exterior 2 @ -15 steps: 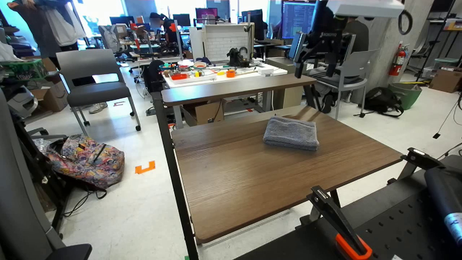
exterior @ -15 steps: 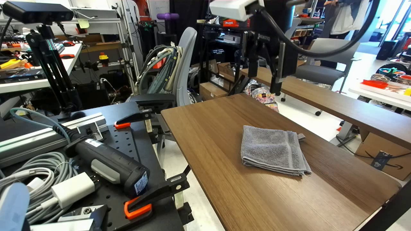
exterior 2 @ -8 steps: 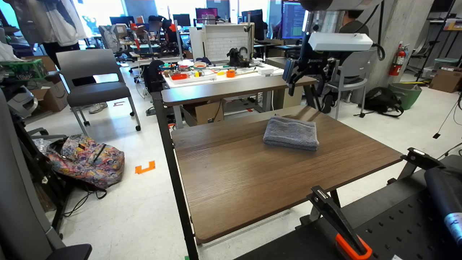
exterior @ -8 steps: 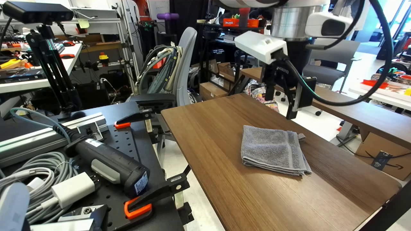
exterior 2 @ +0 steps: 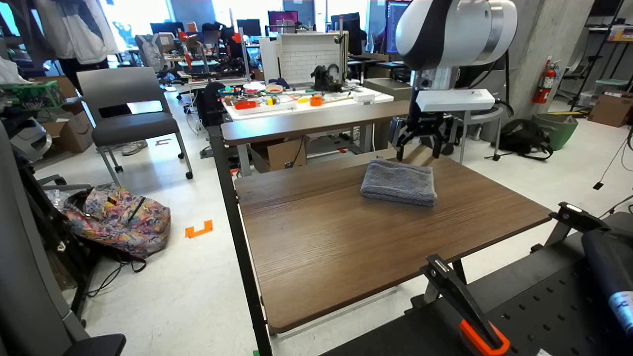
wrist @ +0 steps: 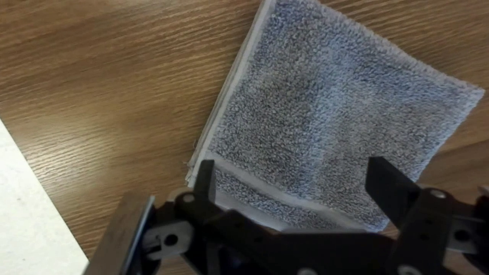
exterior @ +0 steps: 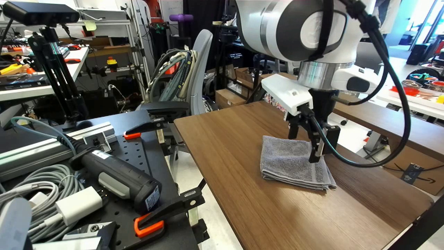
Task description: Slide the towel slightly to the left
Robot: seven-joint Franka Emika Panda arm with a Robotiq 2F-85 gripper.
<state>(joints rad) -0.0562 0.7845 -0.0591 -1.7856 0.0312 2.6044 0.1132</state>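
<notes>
The grey folded towel lies flat on the brown wooden table, with its layered edge showing. It also shows in an exterior view near the far edge of the table. In the wrist view the towel fills the middle and right, with its banded end between the fingers. My gripper is open, pointing down above the towel's banded end. It also shows at the towel's far side in an exterior view. In the wrist view the open fingers hold nothing. Whether the fingertips touch the cloth I cannot tell.
A second narrow brown table stands behind the far edge. A black perforated bench with orange-tipped clamps and a black tool stands beside the table. A black post rises at one table edge.
The arm has come down and over the table, bringing the open gripper from above and beyond the far edge to just over the towel. The towel has not moved.
</notes>
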